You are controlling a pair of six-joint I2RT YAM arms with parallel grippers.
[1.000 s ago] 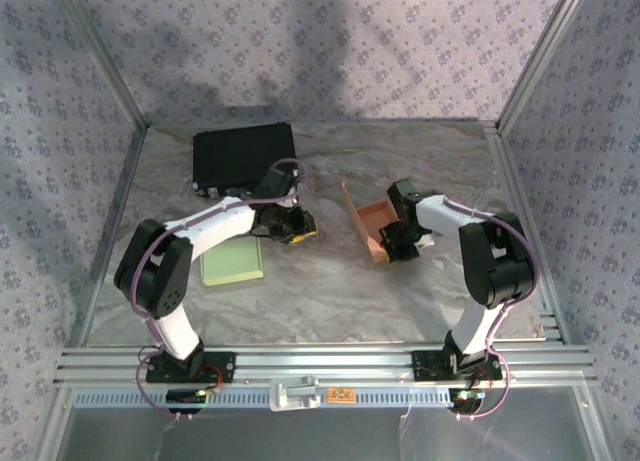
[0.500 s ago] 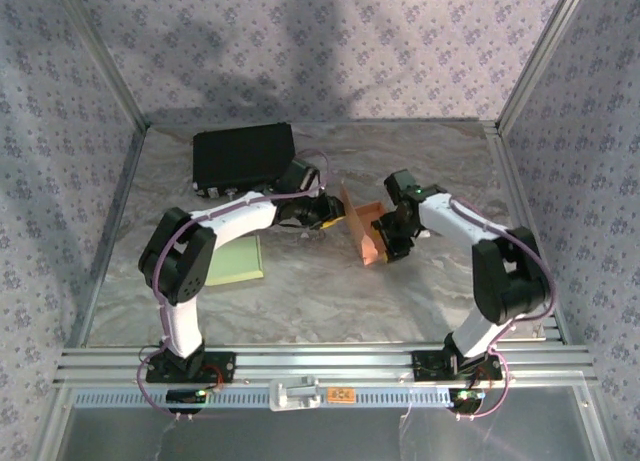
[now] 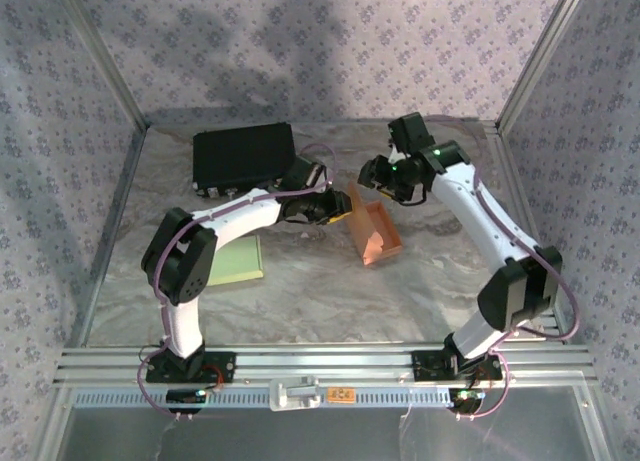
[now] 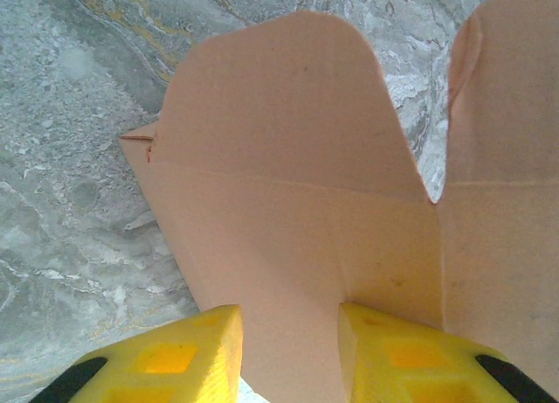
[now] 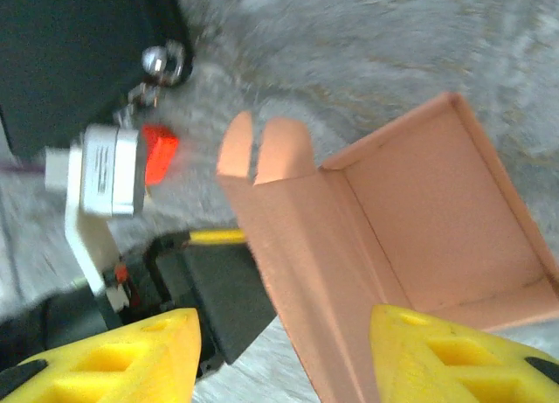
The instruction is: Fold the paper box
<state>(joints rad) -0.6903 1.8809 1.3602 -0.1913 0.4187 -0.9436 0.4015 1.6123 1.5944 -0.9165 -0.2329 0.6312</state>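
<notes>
The salmon paper box lies open-topped in the middle of the table, one tall side wall standing on its left. My left gripper is up against that wall from the left, its yellow fingers partly apart. In the left wrist view the box wall with its rounded flap spans the gap of my left gripper, and nothing is clamped. My right gripper hovers open above the box's far end. In the right wrist view the box's hollow lies below my right gripper, apart from it.
A black case sits at the back left. A pale green pad lies left of centre, beside the left arm. Patterned walls close in the table on three sides, and a metal rail runs along the front.
My left gripper swung right from near the green pad to the box's left wall. My right gripper let go of the box, opened, and rose toward the back.
</notes>
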